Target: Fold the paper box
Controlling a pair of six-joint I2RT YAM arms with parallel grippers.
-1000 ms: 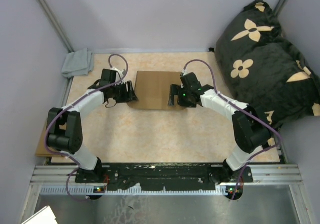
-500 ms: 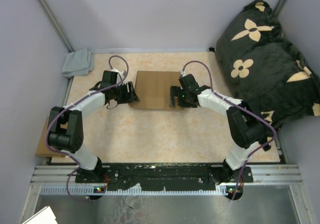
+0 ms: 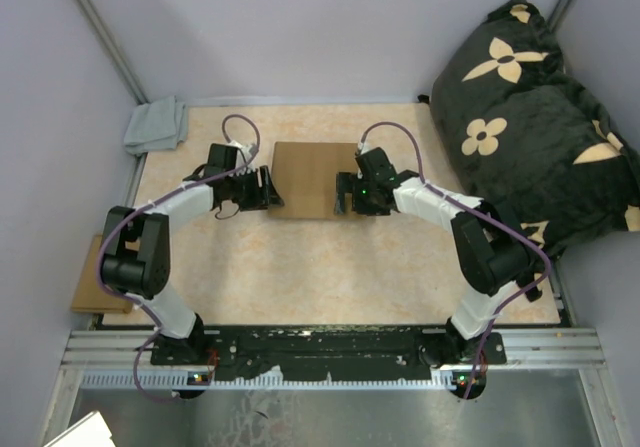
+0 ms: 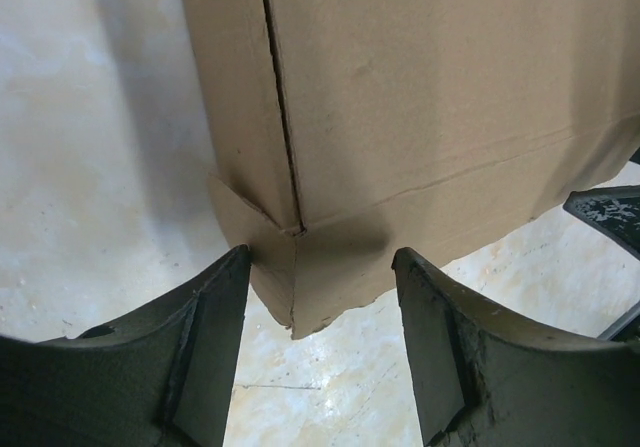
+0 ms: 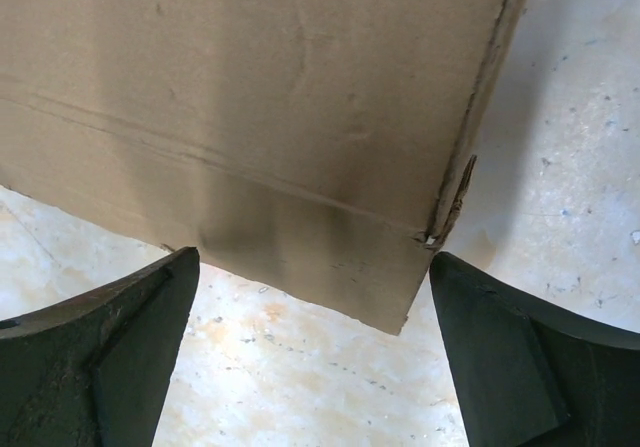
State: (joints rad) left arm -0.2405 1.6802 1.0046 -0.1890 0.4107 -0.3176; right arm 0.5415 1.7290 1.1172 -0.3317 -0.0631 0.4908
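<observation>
The paper box (image 3: 305,177) is plain brown cardboard, closed up into a flat rectangular shape, resting on the beige tabletop at mid-back. My left gripper (image 3: 268,189) is open at the box's near left corner; in the left wrist view that corner (image 4: 300,267) sits between the spread fingers (image 4: 205,347), not gripped. My right gripper (image 3: 343,195) is open at the box's near right corner; in the right wrist view the box's front flap (image 5: 300,237) hangs between the wide fingers (image 5: 500,347), untouched.
A grey folded cloth (image 3: 157,125) lies at the table's back left corner. A small brown cardboard scrap (image 3: 88,289) sticks out at the left edge. A black cushion with tan flowers (image 3: 530,117) fills the back right. Grey walls close in the back and sides.
The left gripper has moved a little toward the box's near left corner; it shifted right, the right gripper has barely moved. The box stays where it was.
</observation>
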